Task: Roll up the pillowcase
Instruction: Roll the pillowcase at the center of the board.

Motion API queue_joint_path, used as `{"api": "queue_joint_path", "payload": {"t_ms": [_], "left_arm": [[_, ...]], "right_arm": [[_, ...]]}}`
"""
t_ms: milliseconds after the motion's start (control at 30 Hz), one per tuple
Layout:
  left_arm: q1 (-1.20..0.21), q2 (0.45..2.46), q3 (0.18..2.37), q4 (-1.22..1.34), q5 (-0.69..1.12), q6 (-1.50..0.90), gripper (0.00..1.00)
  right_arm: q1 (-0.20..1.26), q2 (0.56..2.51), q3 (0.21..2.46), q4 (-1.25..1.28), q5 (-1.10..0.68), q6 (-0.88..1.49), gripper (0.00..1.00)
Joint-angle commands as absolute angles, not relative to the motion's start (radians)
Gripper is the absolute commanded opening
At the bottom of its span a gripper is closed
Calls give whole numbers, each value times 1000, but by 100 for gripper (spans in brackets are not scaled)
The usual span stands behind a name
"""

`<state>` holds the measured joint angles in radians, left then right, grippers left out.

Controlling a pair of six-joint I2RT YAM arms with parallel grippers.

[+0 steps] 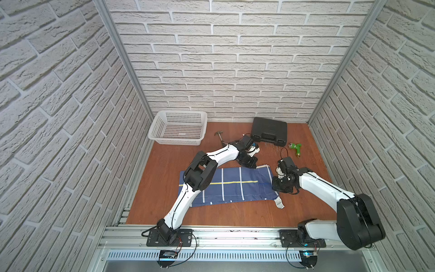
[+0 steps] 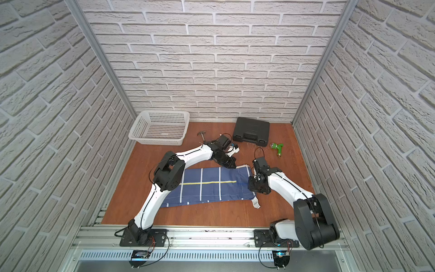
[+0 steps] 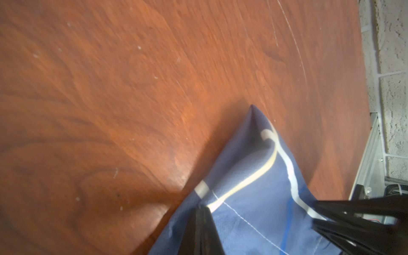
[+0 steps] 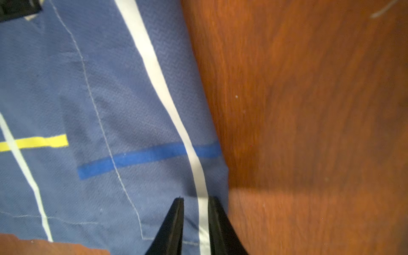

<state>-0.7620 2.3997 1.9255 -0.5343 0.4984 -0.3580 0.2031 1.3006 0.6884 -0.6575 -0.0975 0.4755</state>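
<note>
Pillowcase (image 1: 235, 190): left gripper (image 1: 250, 164) jaws clamping its far edge; right gripper (image 4: 196, 198) jaws narrow, hold unclear; we are aiming to straighten the right end flat.

Wood table (image 1: 223, 216): pillowcase (image 1: 235, 188), basket (image 1: 179, 141), case (image 1: 269, 131)

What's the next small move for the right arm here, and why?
Probably close the right gripper onto the right edge of the pillowcase. Its jaws straddle the white stripe by that edge with a gap showing, so a grip isn't certain, while the left gripper is shut on the far edge.
</note>
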Motion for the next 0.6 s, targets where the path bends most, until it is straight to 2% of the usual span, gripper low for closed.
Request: {"api": "queue_joint_path", "payload": {"t_ms": [0,433,567], "left_arm": [[-753,2444,1957,-551,484,-345,4],[-754,2449,1977,-544,499,-347,9],[-754,2428,1969,-534,499,-346,13]], "right_arm": [[196,1273,686,-757,-88,464,24],[203,1371,714,-796,-130,396,22],[197,1311,749,-804,-111,402,25]]}}
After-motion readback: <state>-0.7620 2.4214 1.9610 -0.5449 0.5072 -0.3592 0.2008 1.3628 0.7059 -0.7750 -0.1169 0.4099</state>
